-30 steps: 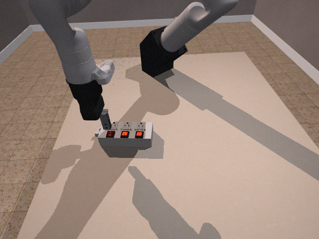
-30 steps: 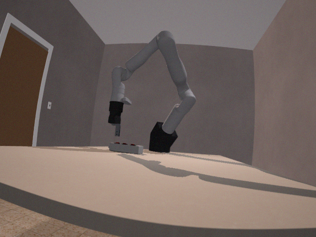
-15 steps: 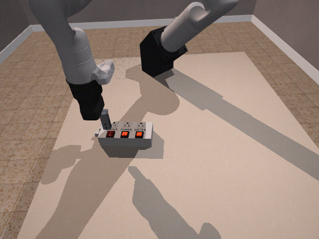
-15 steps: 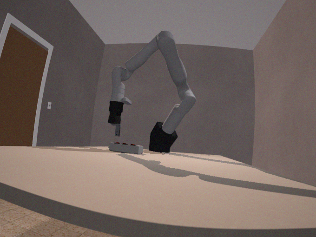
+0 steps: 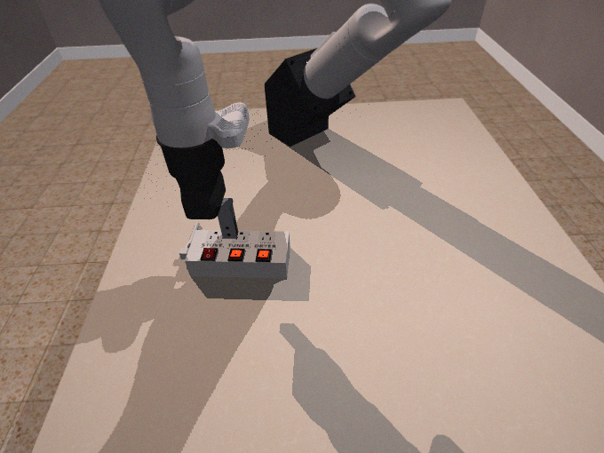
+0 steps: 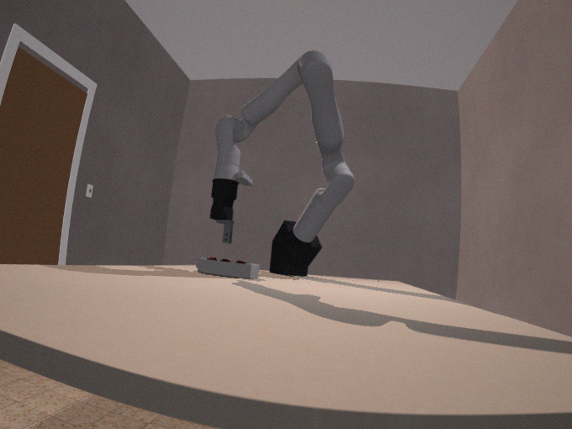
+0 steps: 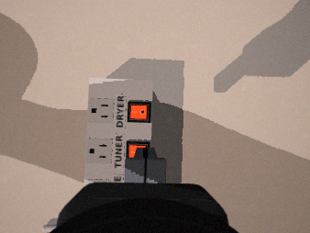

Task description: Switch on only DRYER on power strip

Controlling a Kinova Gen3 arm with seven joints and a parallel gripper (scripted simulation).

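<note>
Leaving DRYER (image 5: 263,255) (image 7: 138,112) lit at right and STOVE (image 5: 209,254) dark at left, with TUNER (image 5: 235,254) (image 7: 136,150) still needing switching off, end effector (image 5: 229,236) (image 6: 226,242) (image 7: 145,159) pressed together, gripping nothing, above the strip (image 5: 237,269) (image 6: 227,267) (image 7: 102,130) flat on the counter (image 5: 414,316) (image 6: 277,360) (image 7: 238,138).

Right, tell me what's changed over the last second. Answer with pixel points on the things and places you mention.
The gripper (image 5: 229,235) (image 6: 226,241) (image 7: 145,159) has shifted rightward in the top view, from the STOVE end towards TUNER (image 5: 235,254) (image 6: 225,260) (image 7: 133,150). Nothing was taken hold of or let go. The strip (image 5: 234,270) (image 6: 226,268) (image 7: 138,131) stayed put; TUNER and DRYER (image 5: 264,255) (image 6: 240,262) (image 7: 137,112) remain lit, STOVE (image 5: 209,254) (image 6: 212,258) dark.
</note>
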